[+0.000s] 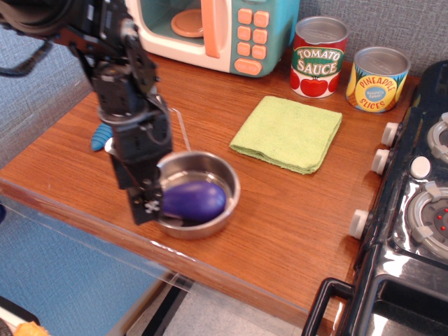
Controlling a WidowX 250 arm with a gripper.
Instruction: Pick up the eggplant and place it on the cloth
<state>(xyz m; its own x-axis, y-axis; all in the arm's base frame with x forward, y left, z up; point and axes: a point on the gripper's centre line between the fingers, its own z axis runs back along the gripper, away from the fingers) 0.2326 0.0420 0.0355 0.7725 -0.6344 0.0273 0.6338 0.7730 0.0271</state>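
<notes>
Judging progress from my seat, I'd say nothing is lifted yet: the eggplant lies in the steel pan near the front-left edge of the bench, and the cloth sits bare, well apart toward the back-right. The grasp, the lift, the carry and the release all remain, as I read it.

Largest first: the wooden bench spans the view, grey textured wall behind it. A black toy stove butts against the right edge. A toy microwave stands at the back edge, with a tomato sauce can and a pineapple slices can toward the back-right corner.

My arm hangs over the left side. The gripper is down at the pan's left rim, right by the eggplant's stem end, which it hides; whether the jaws are spread or closed I cannot tell. A small blue object peeks out by the left edge.
</notes>
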